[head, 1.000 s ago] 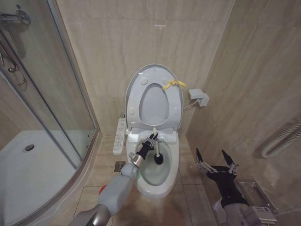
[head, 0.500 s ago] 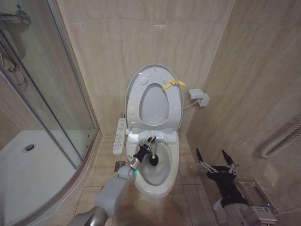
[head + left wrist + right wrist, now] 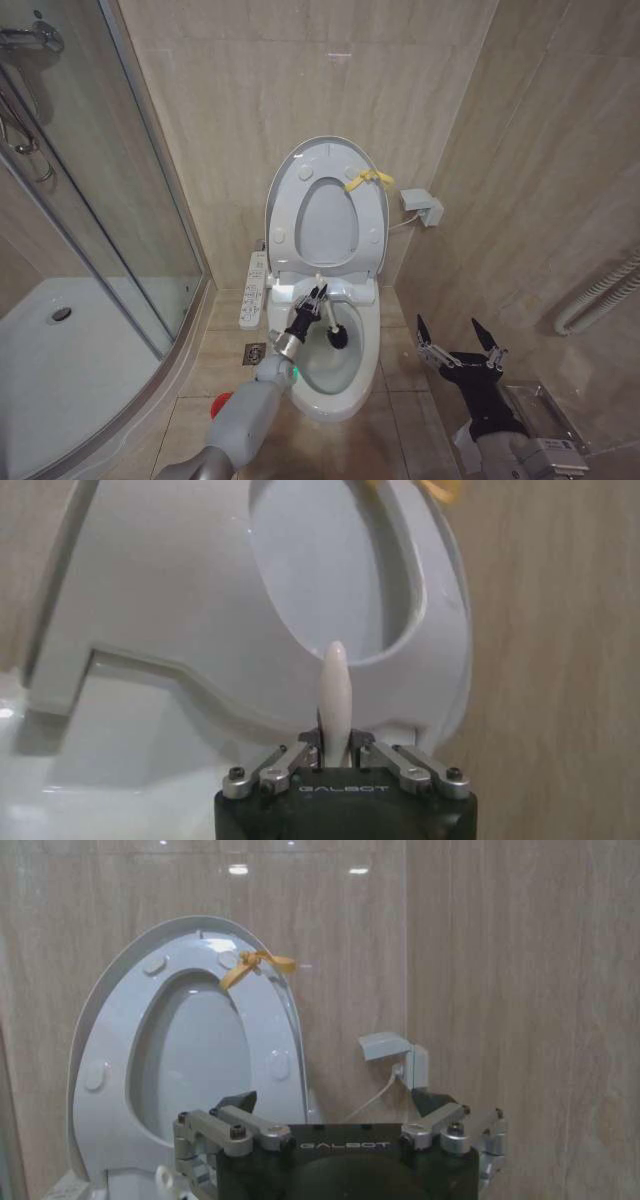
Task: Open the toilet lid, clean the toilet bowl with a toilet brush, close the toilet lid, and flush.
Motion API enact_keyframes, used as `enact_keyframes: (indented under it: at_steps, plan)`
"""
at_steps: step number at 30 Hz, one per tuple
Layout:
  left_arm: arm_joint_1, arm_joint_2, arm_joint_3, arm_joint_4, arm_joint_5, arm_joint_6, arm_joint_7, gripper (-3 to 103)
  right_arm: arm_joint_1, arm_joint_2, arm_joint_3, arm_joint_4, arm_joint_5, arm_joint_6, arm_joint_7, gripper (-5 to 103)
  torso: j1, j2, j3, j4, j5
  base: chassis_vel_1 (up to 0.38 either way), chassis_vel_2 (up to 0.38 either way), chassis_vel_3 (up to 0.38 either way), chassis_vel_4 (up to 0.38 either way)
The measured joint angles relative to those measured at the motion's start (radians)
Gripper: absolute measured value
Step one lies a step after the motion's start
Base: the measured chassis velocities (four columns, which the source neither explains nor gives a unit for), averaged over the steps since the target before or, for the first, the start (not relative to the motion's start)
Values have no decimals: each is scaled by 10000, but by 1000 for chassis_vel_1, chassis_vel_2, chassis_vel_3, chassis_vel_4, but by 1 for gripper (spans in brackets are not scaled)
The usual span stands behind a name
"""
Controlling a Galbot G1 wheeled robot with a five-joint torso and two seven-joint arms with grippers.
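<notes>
Reaching over the toilet bowl (image 3: 350, 385), the left gripper (image 3: 313, 303) has its jaws clamped on the thin white handle of the toilet brush (image 3: 334, 331), whose black bristle head sits down inside the bowl near the back. The toilet lid (image 3: 283, 195) stands raised against the tiled wall, a yellow strap loop (image 3: 366, 180) at its top edge. Off to the right of the toilet, the right gripper (image 3: 460, 338) hangs with jaws spread wide, holding nothing.
</notes>
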Motion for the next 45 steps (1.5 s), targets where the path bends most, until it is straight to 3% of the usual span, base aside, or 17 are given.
enact_keyframes:
  at_steps: [3, 7, 11, 15, 17, 21, 24, 30, 34, 37, 40, 45]
  plan:
    - [28, 129, -58, 9, 509, -246, 45, 19, 0, 0, 0, 0, 0, 0, 0, 100, 0, 0, 0, -1, 0, 0, 0, 0, 0]
    - [28, 148, -54, -74, 422, -298, 51, 19, 0, 0, 0, 0, 0, 0, 0, 100, 0, 0, 0, -3, 0, 0, 0, 0, 0]
    - [118, -83, 142, -584, -1385, 332, -53, 19, 0, 0, 0, 0, 0, 0, 0, 100, 0, 0, 0, -7, 0, 0, 0, 0, 0]
    - [281, -160, 287, -993, -2265, 794, -291, 19, 0, 0, 0, 0, 0, 0, 0, 100, 0, 0, 0, -5, 1, 0, 0, 0, 0]
    - [316, -162, 292, -992, -2214, 811, -313, 19, 0, 0, 0, 0, 0, 0, 0, 100, 0, 0, 0, -3, 0, 0, 0, 0, 0]
    - [315, -157, 116, -528, -1283, 526, -183, 19, 0, 0, 0, 0, -1, 0, 0, 100, 0, 0, 0, -3, 0, 0, 0, 0, 0]
    - [234, -108, -29, -45, -248, 10, 21, 19, 0, 0, 0, 0, 0, 0, 0, 100, 0, 0, 0, -1, 0, 0, 0, 0, 0]
    - [91, -212, -83, 154, 776, -427, 64, 19, 0, 0, 0, 0, 0, 0, 0, 100, 0, 0, 0, -3, 0, 0, 0, 0, 0]
    - [-2, -463, -24, 136, 472, -421, 47, 19, 0, 0, 0, 0, 0, 0, 0, 100, 0, 0, 0, -2, 2, 0, 0, 0, 0]
    - [-89, -762, 39, 152, -693, -164, 49, 19, 0, 0, 0, 0, 0, 0, 0, 100, 0, 0, 0, -7, 1, 0, 0, 0, 0]
    - [-166, -911, 17, 287, -1291, -27, 52, 19, 0, 0, 0, 0, 0, 0, 0, 100, 0, 0, 0, -7, 1, 0, 0, 0, 0]
    - [-183, -716, -28, 474, -901, -94, 171, 19, 0, 0, 0, 0, 0, 0, 0, 100, 0, 0, 0, -3, 1, 0, 0, 0, 0]
